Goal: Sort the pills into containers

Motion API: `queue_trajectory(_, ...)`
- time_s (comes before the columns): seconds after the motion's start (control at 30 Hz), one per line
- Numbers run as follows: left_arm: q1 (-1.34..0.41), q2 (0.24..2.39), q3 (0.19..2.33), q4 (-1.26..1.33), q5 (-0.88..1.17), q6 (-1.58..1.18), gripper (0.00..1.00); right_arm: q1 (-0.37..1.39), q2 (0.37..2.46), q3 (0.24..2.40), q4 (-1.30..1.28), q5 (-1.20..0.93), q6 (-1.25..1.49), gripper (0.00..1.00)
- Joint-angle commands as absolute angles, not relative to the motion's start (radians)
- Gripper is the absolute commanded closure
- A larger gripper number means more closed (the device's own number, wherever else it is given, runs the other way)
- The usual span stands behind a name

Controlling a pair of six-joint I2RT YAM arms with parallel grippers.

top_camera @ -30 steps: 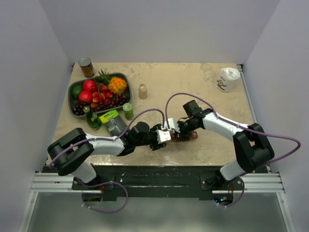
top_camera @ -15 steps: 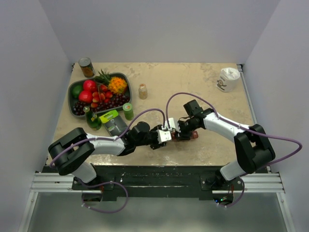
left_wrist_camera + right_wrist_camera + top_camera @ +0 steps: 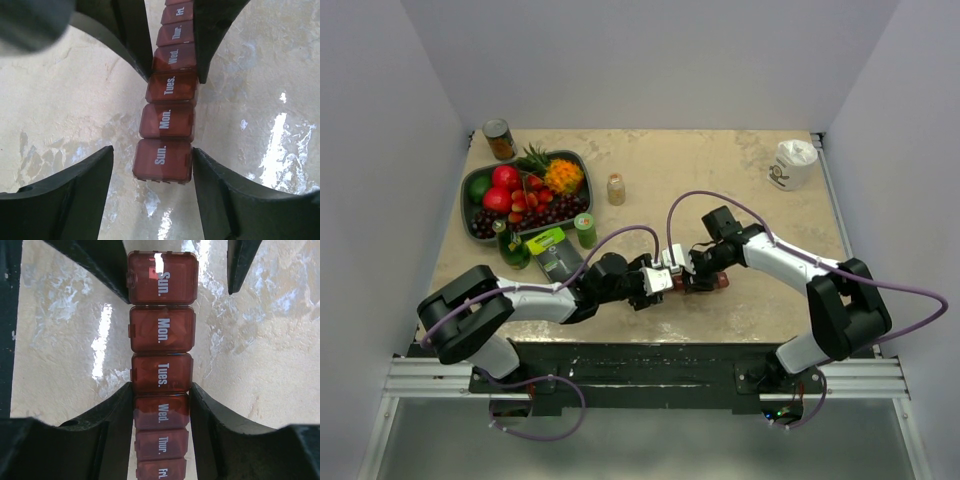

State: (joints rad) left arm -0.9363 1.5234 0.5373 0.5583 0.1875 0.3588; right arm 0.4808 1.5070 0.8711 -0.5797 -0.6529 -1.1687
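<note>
The containers are one dark red strip organizer held up off the table near the front middle, all its lids shut. In the left wrist view the organizer runs from Sun. upward. My left gripper is open, with its fingers on either side of the Sun. end. My right gripper is shut on the organizer at the Wed. compartment, and it shows in the top view. I see no loose pills. What the compartments hold is unclear.
A grey fruit bowl stands at the back left with a can behind it. A small amber bottle, two green bottles and a dark packet are left of centre. A white cup is at the back right.
Both grippers stay at the organizer. The right arm's elbow has drifted very slightly to the right.
</note>
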Motion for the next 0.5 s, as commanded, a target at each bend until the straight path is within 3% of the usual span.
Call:
queue_trajectory(0.0,-0.93,1.509,0.529,0.612,0.186,0.353,0.34,0.486,1.46,0.89,-0.595,-0.722,-1.203,1.0)
queue_trajectory(0.17,-0.927,1.511,0.537,0.604,0.213,0.344,0.48,0.485,1.459,0.887,-0.594,-0.721,-1.203,1.0)
queue_trajectory(0.3,-0.911,1.493,0.54,0.607,0.274,0.296,0.66,0.483,1.463,0.879,-0.569,-0.695,-1.192,1.0)
queue_trajectory(0.47,-0.882,1.474,0.532,0.623,0.339,0.213,0.77,0.485,1.462,0.87,-0.555,-0.678,-1.186,1.0)
